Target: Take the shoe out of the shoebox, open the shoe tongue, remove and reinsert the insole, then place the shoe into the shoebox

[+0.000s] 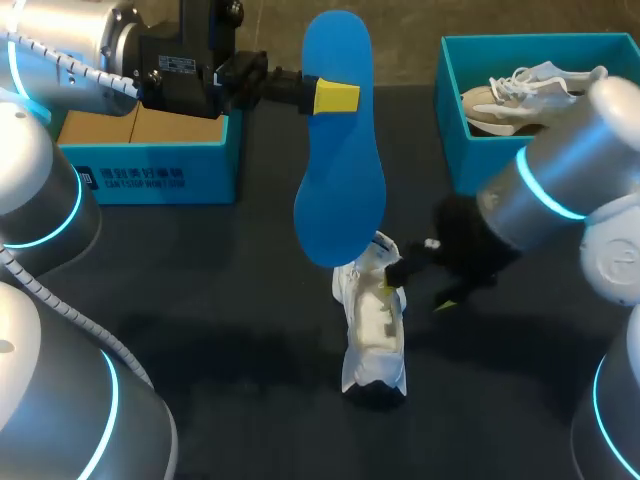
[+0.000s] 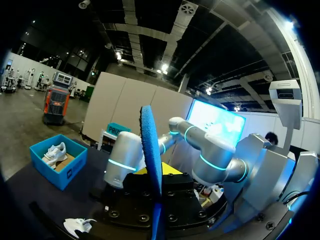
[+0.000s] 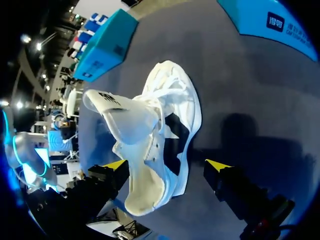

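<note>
Nearest, on the dark grey tabletop (image 1: 200,290): a white lace-up sneaker (image 1: 372,335) (image 3: 170,115), mouth gaping, its white tongue (image 3: 122,112) lifted up and clear of the laces. Straddling it from the right side, the right hand (image 1: 418,293) (image 3: 167,166), spread wide and gripping nothing. One yellow-tipped finger (image 3: 114,166) close by the sneaker's collar, the other standing off the sole with bare tabletop between.

Above and just beyond the sneaker, clear of the surface, a long bright blue foam insole (image 1: 340,150) (image 2: 150,150). Held aloft by the left hand (image 1: 335,97), clamped on its upper part, one yellow tip flat against the blue face; seen edge-on from that wrist.

Farther back at the left, resting on the tabletop, a teal open box with a brown cardboard floor (image 1: 150,170). At the far right corner, a teal cardboard shoebox (image 1: 455,140) (image 2: 67,175) with a second pale sneaker (image 1: 520,95) (image 2: 54,152) lying inside.

Tabletop matte and dark throughout, with soft shadows pooled around the white lace-up sneaker.
</note>
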You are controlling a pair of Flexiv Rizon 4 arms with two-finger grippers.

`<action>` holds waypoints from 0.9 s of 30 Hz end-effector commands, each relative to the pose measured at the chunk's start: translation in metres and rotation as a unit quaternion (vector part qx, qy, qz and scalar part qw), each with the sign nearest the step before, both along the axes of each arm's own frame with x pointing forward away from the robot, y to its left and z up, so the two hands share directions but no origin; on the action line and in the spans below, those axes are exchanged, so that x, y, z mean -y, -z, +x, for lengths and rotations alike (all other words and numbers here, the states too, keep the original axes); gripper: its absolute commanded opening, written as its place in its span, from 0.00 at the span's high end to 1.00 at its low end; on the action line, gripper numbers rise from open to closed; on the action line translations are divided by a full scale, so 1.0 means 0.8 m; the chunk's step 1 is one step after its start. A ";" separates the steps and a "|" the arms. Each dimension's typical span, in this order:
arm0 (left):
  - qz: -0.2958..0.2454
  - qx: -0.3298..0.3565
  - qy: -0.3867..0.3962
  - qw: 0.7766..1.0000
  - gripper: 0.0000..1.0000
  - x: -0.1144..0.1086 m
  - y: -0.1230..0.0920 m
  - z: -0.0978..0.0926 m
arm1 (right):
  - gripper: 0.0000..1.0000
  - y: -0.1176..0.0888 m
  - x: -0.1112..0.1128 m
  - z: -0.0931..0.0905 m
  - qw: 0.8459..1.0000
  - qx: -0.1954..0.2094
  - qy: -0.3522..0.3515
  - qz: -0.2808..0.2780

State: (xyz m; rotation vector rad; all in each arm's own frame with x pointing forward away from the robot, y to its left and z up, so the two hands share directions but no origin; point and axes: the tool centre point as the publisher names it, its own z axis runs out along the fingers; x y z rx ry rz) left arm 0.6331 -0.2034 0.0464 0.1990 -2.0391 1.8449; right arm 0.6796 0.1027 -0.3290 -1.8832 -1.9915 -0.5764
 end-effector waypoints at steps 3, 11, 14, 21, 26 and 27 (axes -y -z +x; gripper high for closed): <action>-0.001 0.000 0.000 1.000 1.00 0.001 0.001 0.000 | 0.00 -0.026 0.046 -0.004 0.991 -0.008 -0.022 0.135; -0.001 0.000 0.000 1.000 1.00 0.001 0.001 0.000 | 0.00 -0.026 0.046 -0.004 0.991 -0.008 -0.022 0.135; -0.001 0.000 0.000 1.000 1.00 0.001 0.001 0.000 | 0.00 -0.026 0.046 -0.004 0.991 -0.008 -0.022 0.135; 0.006 0.059 0.017 0.998 1.00 0.001 -0.017 0.006 | 0.00 -0.050 0.058 0.007 0.976 -0.025 -0.016 0.214; 0.006 0.138 0.025 0.990 1.00 -0.004 -0.027 0.013 | 0.00 -0.066 0.066 0.012 0.969 -0.039 -0.011 0.244; 0.002 0.169 0.023 0.985 1.00 -0.005 -0.027 0.014 | 0.00 -0.068 0.068 0.012 0.966 -0.044 -0.012 0.253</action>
